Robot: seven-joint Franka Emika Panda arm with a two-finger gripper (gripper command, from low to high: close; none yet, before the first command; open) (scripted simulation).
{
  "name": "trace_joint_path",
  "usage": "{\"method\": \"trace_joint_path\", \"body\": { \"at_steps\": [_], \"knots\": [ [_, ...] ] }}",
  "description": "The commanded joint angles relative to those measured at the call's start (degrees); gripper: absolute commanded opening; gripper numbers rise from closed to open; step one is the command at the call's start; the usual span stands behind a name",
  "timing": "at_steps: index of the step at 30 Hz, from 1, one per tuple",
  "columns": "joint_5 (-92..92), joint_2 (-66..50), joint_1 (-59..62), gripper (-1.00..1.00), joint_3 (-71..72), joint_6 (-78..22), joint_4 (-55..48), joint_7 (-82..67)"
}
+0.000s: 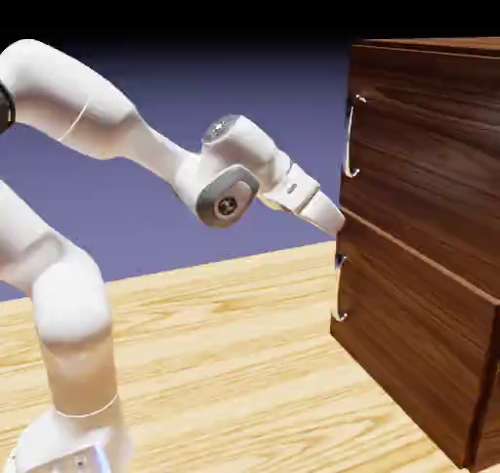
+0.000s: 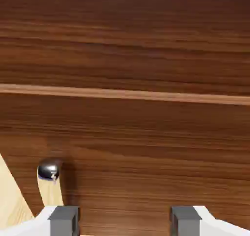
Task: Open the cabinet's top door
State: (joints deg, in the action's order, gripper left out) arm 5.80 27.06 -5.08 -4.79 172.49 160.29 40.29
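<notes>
The dark wood-grain cabinet stands at the exterior view's right. Its top door carries a thin curved silver handle near its left edge. My gripper points at the cabinet front, below that handle and about level with the seam between the two panels, a little short of the wood. In the hand view the cabinet fills the picture, crossed by a pale seam. My gripper stands open, and only wood shows between the grey fingertips. A silver handle end shows at lower left; whose panel it belongs to I cannot tell.
The shorter lower panel has its own silver handle under my hand. The cabinet rests on a light wooden table, a sliver of which shows in the hand view. My white arm stretches in from the left.
</notes>
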Motion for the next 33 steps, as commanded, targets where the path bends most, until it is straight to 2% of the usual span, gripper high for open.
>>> {"method": "trace_joint_path", "body": {
  "at_steps": [1,33],
  "knots": [
    [2.2,-2.1,-1.6,0.0,-1.8,-0.6,-0.3,-0.8],
    [70.9,-68.5,-53.8,0.0,-58.7,-18.5,-8.7,-26.5]
  ]
}}
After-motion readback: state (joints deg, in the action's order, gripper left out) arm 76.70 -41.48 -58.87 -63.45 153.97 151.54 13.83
